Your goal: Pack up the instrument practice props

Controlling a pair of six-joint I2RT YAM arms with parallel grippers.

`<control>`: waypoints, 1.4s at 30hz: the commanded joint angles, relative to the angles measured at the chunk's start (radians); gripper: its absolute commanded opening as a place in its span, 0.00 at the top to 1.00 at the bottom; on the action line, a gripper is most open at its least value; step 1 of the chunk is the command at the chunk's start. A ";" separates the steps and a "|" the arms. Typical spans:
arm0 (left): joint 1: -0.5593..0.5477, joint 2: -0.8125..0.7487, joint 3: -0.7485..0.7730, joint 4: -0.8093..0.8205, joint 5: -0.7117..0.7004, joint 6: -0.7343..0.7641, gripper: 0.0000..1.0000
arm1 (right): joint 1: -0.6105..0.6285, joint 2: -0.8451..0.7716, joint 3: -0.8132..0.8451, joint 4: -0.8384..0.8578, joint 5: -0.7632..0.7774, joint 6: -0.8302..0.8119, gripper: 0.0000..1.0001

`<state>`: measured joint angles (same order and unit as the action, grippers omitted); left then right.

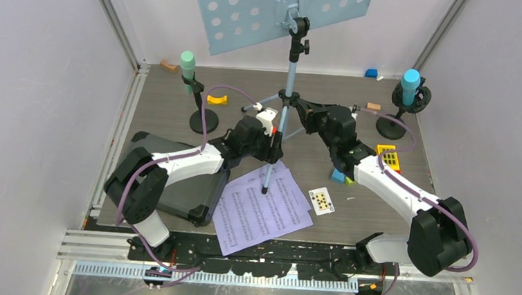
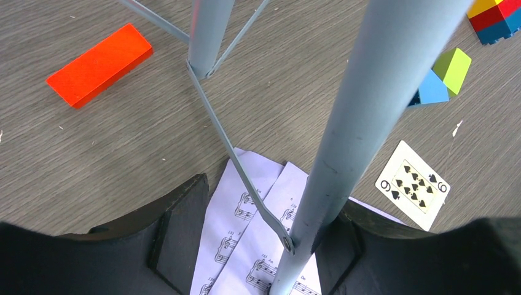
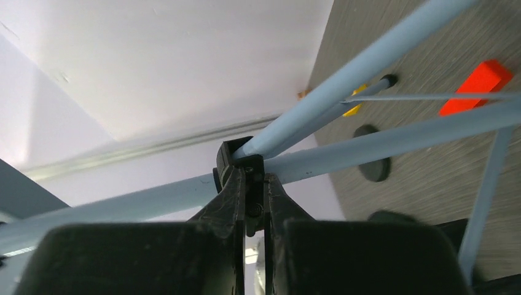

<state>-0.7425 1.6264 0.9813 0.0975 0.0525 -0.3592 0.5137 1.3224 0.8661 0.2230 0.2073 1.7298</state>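
The pale blue perforated music rack (image 1: 281, 13) stands on its pole (image 1: 291, 80) and tripod at the table's middle. My left gripper (image 1: 273, 147) is open around the tripod's front leg (image 2: 368, 123), which leans on the right finger (image 2: 347, 246); in its wrist view the gripper (image 2: 270, 206) hangs over the lilac sheet-music pages (image 2: 246, 209). My right gripper (image 1: 302, 109) is shut on the black tripod collar (image 3: 239, 153), as its wrist view (image 3: 250, 184) shows. The pages (image 1: 261, 206) lie in front. The green microphone (image 1: 188, 66) and blue microphone (image 1: 409, 87) stand on black poles.
A black case (image 1: 172, 183) lies shut at the front left. A playing card (image 1: 322, 201) lies right of the pages. Toy blocks are scattered: yellow (image 1: 216, 100), blue (image 1: 371, 73), orange (image 2: 98, 64), a stack (image 1: 389, 156). White walls close in three sides.
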 commanded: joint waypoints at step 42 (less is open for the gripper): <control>-0.009 -0.028 0.046 -0.036 -0.026 0.008 0.37 | 0.120 -0.095 -0.032 -0.031 -0.265 -3.020 0.78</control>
<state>-0.7490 1.6226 1.0035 0.0570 0.0414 -0.3557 0.6422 1.2499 0.8661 0.2237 -0.1215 -1.3354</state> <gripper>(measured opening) 0.619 0.147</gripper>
